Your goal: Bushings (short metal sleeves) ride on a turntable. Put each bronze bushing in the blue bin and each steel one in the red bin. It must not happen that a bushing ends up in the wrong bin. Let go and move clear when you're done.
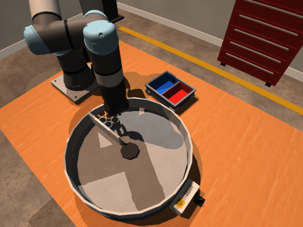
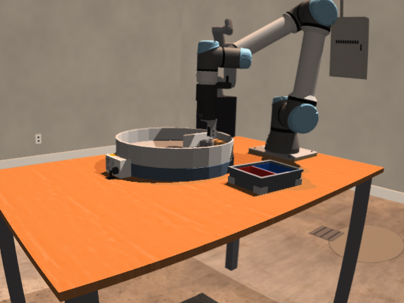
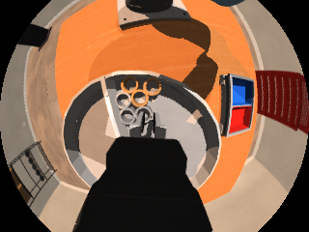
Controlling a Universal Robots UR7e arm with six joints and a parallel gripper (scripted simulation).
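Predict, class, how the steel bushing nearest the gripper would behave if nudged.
The steel bushing is a ring standing on its flat end, so it would probably slide rather than roll. Its metal wall looks rigid, so squeezing likely wouldn't bend it.

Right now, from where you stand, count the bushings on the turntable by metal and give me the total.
Bronze bushings: 3
Steel bushings: 3
Total: 6 visible
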